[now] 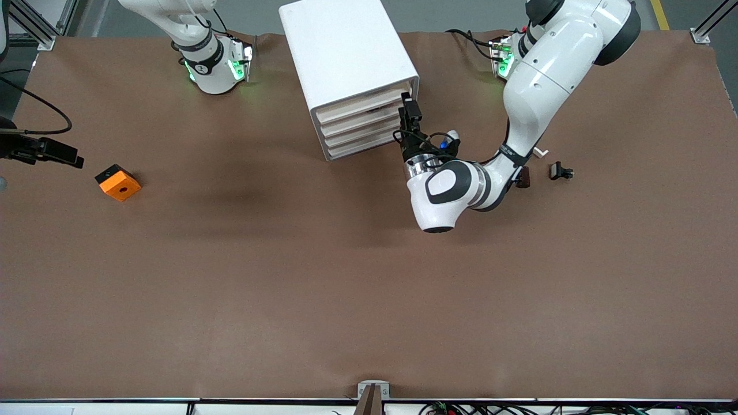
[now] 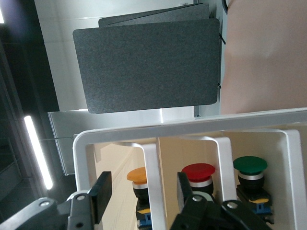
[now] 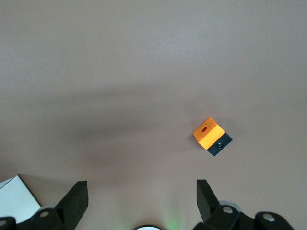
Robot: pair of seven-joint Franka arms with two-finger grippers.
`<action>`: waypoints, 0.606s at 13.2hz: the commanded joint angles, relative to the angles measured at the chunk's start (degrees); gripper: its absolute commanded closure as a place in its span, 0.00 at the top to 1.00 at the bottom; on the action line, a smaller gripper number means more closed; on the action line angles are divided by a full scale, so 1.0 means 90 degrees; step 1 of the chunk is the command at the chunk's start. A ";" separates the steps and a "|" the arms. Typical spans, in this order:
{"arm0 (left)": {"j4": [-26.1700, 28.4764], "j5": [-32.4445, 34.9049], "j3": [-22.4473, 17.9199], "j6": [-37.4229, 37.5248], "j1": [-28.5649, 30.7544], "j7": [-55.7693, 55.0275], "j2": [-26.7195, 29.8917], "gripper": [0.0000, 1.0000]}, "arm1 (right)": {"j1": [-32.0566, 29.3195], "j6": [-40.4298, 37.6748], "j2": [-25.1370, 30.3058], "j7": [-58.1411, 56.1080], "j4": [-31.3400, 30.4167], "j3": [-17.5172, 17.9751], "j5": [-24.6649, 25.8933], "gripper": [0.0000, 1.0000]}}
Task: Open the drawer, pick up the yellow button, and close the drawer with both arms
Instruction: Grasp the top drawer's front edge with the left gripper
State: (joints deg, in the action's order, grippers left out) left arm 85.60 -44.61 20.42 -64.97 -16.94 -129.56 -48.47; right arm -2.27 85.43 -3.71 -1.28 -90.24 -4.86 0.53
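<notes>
Left pincer at the top drawer, button not yet taken.

Front view: the white cabinet [image 1: 346, 57] stands near the table's [image 1: 369, 288] edge where the robots' bases are, about midway along it; the left pincer [image 1: 410, 112] sits at the drawer [image 1: 360, 105], at its end toward the left arm, and I cannot tell from here how far the drawer is out. The orange block [image 1: 118, 182] lies toward the right arm's end, a black clip [image 1: 560, 171] toward the left arm's end.
Left wrist view: the left pincer's [image 2: 141, 191] jaws are spread wide, holding nothing, with the orange-capped button [image 2: 138, 179] standing in the drawer between them (red and green ones sit beside it). Gripping, lifting and closing seem still to come.
Right wrist view: the right pincer [image 3: 141, 199] waits, agape and empty, above bare table near the block.
</notes>
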 commanded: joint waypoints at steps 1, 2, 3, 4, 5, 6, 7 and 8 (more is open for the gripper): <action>-0.0155 -0.0161 -0.0013 0.0129 -0.0013 -0.0204 -0.0093 0.61 | -0.0061 -0.0049 -0.0066 0.0180 0.0115 0.0071 0.0058 1.00; -0.0155 -0.0161 -0.0013 0.0129 -0.0022 -0.0204 -0.0093 0.61 | -0.0051 -0.0039 -0.0066 0.0181 0.0115 0.0071 0.0058 1.00; -0.0146 -0.0151 -0.0013 0.0129 -0.0022 -0.0204 -0.0093 0.61 | -0.0051 -0.0039 -0.0066 0.0181 0.0115 0.0071 0.0048 1.00; -0.0116 -0.0151 -0.0013 0.0129 -0.0042 -0.0214 -0.0112 0.61 | -0.0051 -0.0039 -0.0066 0.0181 0.0115 0.0071 0.0048 1.00; -0.0097 -0.0151 -0.0013 0.0129 -0.0052 -0.0233 -0.0103 0.61 | -0.0051 -0.0049 -0.0066 0.0191 0.0115 0.0071 0.0048 1.00; -0.0097 -0.0151 -0.0013 0.0129 -0.0081 -0.0253 -0.0112 0.60 | -0.0041 -0.0049 -0.0066 0.0268 0.0115 0.0071 0.0039 1.00; -0.0097 -0.0151 -0.0022 0.0129 -0.0091 -0.0253 -0.0112 0.60 | -0.0031 -0.0049 -0.0066 0.0356 0.0105 0.0071 0.0029 1.00; -0.0097 -0.0151 -0.0022 0.0129 -0.0100 -0.0272 -0.0132 0.60 | -0.0022 -0.0039 -0.0066 0.0405 0.0105 0.0071 0.0019 1.00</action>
State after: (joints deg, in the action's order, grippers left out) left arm 85.60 -44.67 20.41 -64.86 -17.23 -130.50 -48.86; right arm -2.26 85.43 -3.71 0.51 -90.24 -4.74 0.53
